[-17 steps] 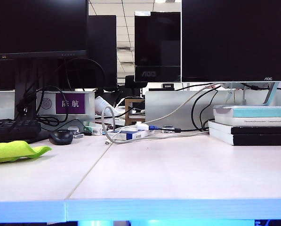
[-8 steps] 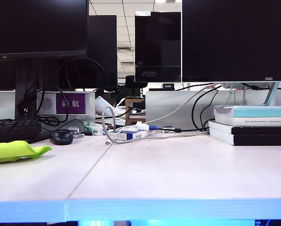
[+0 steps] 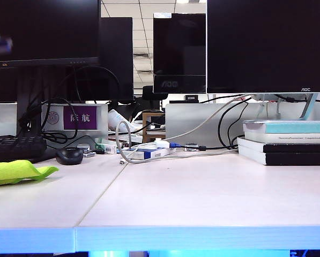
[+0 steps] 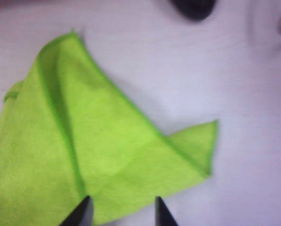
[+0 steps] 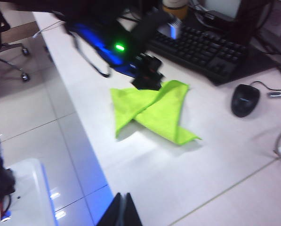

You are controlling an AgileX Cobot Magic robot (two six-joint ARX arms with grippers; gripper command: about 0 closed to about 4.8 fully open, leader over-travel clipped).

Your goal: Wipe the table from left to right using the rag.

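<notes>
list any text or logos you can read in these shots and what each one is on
"AOC" on the back middle monitor.
"AOC" on the right monitor.
"陈航" on the purple sign.
Print on the book spines: too small to read.
Wrist views: no text.

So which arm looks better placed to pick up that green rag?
The left. Its pincer hangs open right above the rag, while the right pincer is shut and off to the side over the table.
</notes>
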